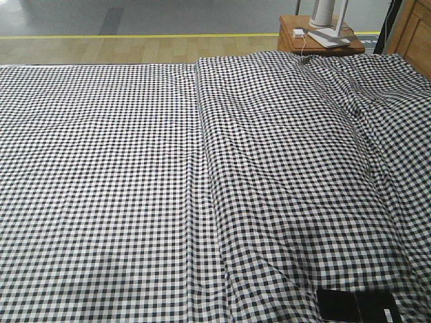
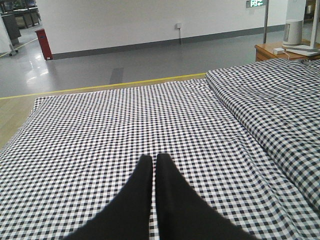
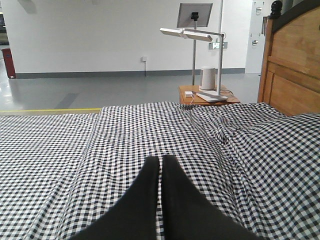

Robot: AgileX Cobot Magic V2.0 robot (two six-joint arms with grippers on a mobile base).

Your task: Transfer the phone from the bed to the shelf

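Zero steps complete: slim glossy black phone [image 1: 357,306] lies flat at near right edge of wide bed in black-and-white gingham cloth [image 1: 135,168]. Left claw [image 2: 152,160] and right claw [image 3: 160,161] both pinched closed, empty, above cloth. Shelf out of view. Grasp, carry, placement all left.

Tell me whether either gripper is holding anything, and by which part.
Nothing is held. The left gripper and right gripper are both shut on nothing; the phone lies on the bed.
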